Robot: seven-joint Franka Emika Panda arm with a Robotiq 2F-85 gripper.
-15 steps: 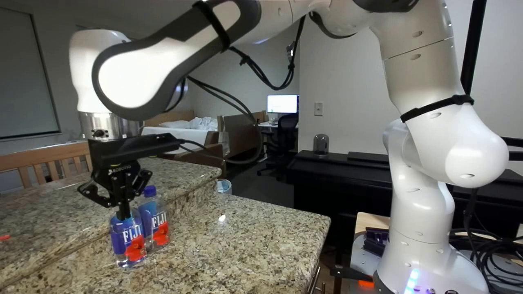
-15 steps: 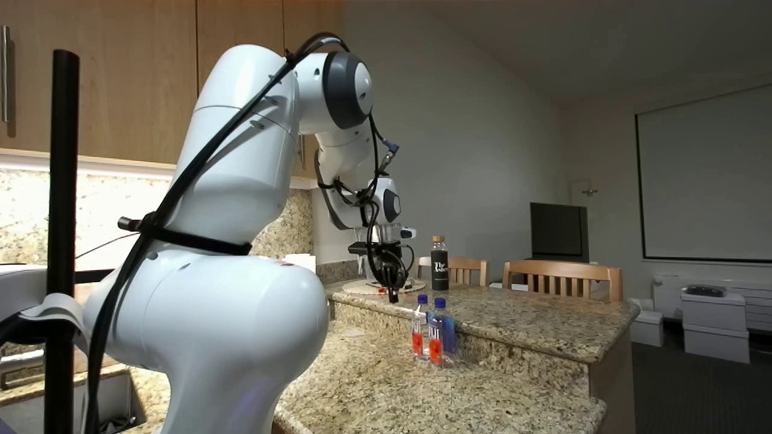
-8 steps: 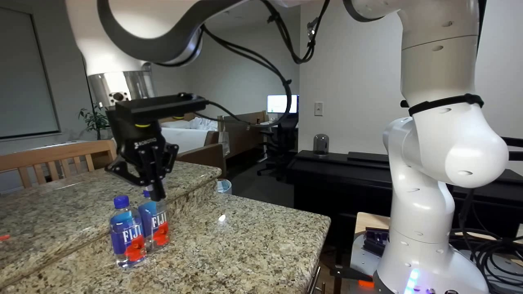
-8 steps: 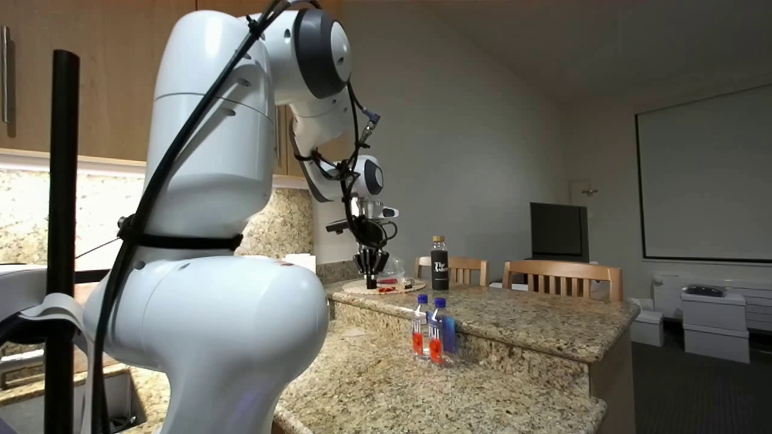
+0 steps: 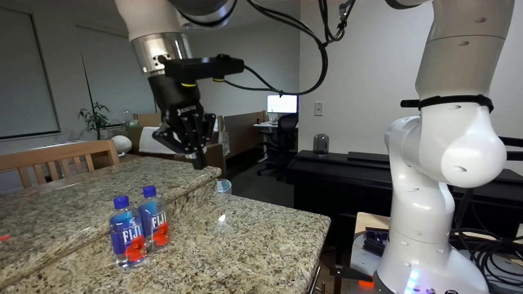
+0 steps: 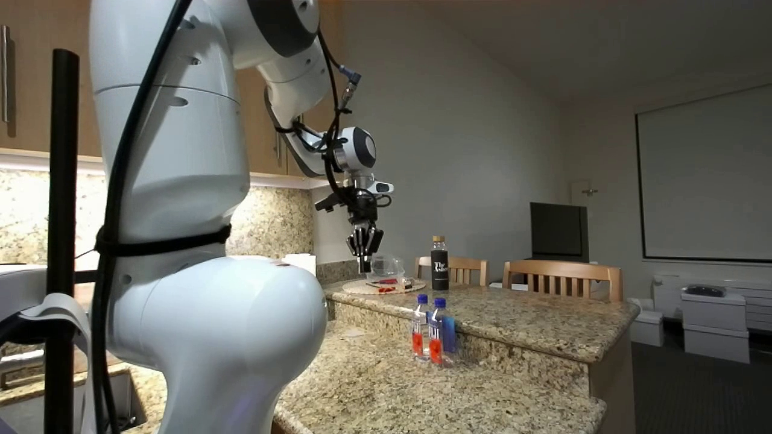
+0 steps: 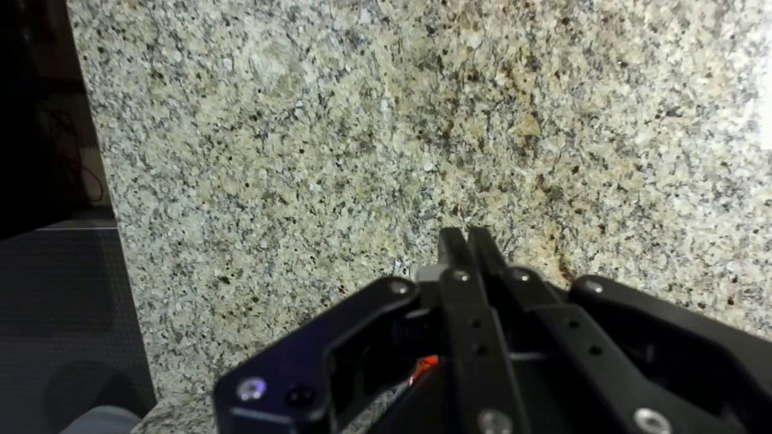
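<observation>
My gripper (image 5: 199, 161) hangs in the air above the counter, its black fingers pressed together with nothing between them. In the wrist view the gripper (image 7: 465, 235) is shut over speckled granite. Two clear water bottles with blue caps stand upright on the lower counter, close against the raised ledge: a nearer bottle (image 5: 127, 237) and a bottle behind it (image 5: 154, 220). The gripper is higher than both and apart from them. A red patch (image 7: 424, 364) shows between the gripper's links in the wrist view; what it belongs to is mostly hidden.
A raised granite ledge (image 6: 531, 319) runs behind the lower counter (image 6: 392, 398). On the ledge stand a dark bottle with a wooden cap (image 6: 439, 268) and a round mat (image 6: 356, 288) with red items and a clear container (image 6: 387, 265). Wooden chairs (image 6: 558, 277) stand beyond.
The arm has lifted, and the shut gripper has risen away from the bottles, rightward in one exterior view and leftward in another. Both bottles stand where they were.
</observation>
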